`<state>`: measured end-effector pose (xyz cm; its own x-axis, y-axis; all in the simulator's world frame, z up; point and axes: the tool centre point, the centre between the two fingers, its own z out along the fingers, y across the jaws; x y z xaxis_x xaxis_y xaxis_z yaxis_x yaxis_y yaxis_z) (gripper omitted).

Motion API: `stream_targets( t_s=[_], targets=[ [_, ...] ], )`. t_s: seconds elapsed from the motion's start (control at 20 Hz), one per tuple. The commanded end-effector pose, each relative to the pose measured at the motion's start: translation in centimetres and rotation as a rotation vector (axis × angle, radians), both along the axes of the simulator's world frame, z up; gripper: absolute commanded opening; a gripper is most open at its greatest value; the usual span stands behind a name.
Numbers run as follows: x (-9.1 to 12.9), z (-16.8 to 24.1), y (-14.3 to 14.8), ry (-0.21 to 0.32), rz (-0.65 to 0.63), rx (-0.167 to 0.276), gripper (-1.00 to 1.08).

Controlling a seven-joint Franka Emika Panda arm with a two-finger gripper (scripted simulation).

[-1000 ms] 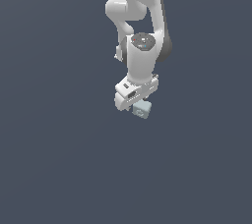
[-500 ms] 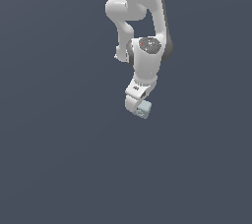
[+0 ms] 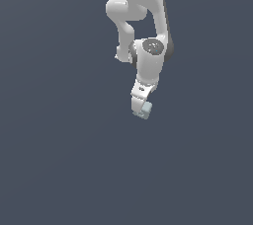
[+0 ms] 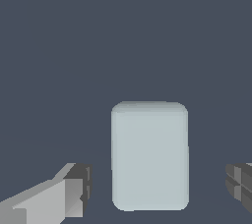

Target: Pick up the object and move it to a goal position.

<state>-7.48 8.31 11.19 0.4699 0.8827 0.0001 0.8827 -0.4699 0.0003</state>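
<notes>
The wrist view shows what the exterior view hides: the gripper (image 4: 157, 188) stands spread wide, one finger (image 4: 74, 191) at about 8 o'clock of the cube (image 4: 149, 156) and the other at 4 o'clock, each clear of the cube with grey gaps between, so it grasps nothing. From the exterior view, the cube (image 3: 145, 110) sits at the gripper's tip (image 3: 141, 108), at 6 o'clock below the white arm (image 3: 148, 61), against plain dark grey ground (image 3: 59, 160)

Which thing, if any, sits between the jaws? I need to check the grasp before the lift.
The pale blue-grey cube sits between the jaws of the gripper, gaps showing on both sides in the wrist view.
</notes>
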Motion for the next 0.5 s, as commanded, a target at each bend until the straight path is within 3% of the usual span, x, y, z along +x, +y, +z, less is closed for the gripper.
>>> stream_targets(
  t_s=[0.0, 0.45],
  targets=[
    [-0.1, -0.1, 0.1, 0.0, 0.014, 0.0, 1.0],
    [-0.2, -1.7, 0.1, 0.0, 0.011, 0.0, 1.0]
  ],
)
